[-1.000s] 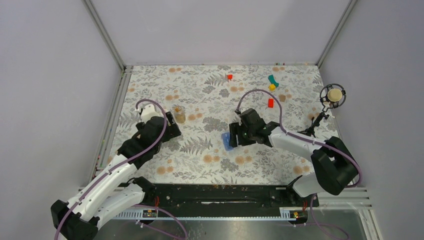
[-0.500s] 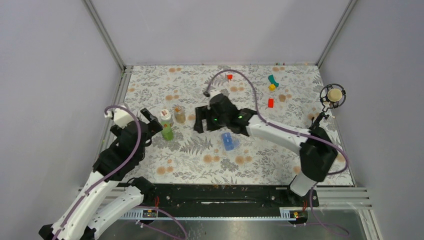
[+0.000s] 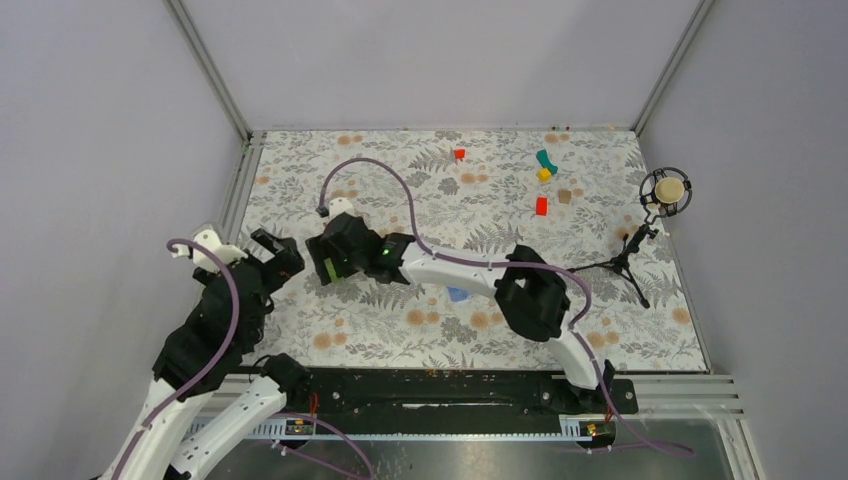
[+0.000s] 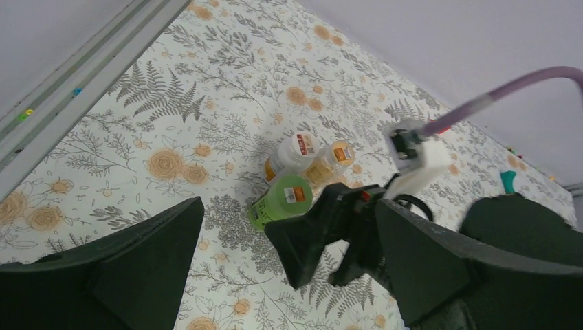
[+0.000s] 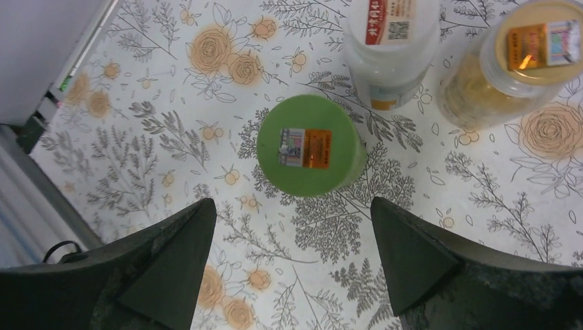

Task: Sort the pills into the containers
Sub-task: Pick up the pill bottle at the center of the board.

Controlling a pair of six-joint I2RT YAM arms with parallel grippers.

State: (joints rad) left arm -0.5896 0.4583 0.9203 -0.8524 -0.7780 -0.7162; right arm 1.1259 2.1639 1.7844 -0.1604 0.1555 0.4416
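**Right jaws spread over the green bottle; pill box under the forearm**

I have the right gripper [image 5: 291,205] looking down at a slant on the green bottle [image 5: 311,146]. Its jaws are spread wide, one finger out to each side, and neither touches the bottle. The bottle stands upright on the floral worktop [image 5: 137,124]. Its cap carries a square sticker, half white with a small code and half orange with fine print I cannot read.

Just beyond the green bottle stands the white bottle [image 5: 392,41]. It has a red-banded label with a QR code and a line of characters too small to make out. Next to it, also just beyond the green bottle, is the amber bottle [image 5: 529,65], whose lid bears an orange sticker and a pale printed patch, both illegible.

The left gripper [image 3: 272,255] hovers near the green bottle, on the side toward the worktop's left rail. Its jaws are spread wide and grip nothing.

The pill box [image 3: 458,294] lies well apart from the green bottle, on the side toward the right arm's base. Only a blue corner shows from under the right forearm in the overhead view, so I cannot tell what its compartments hold.
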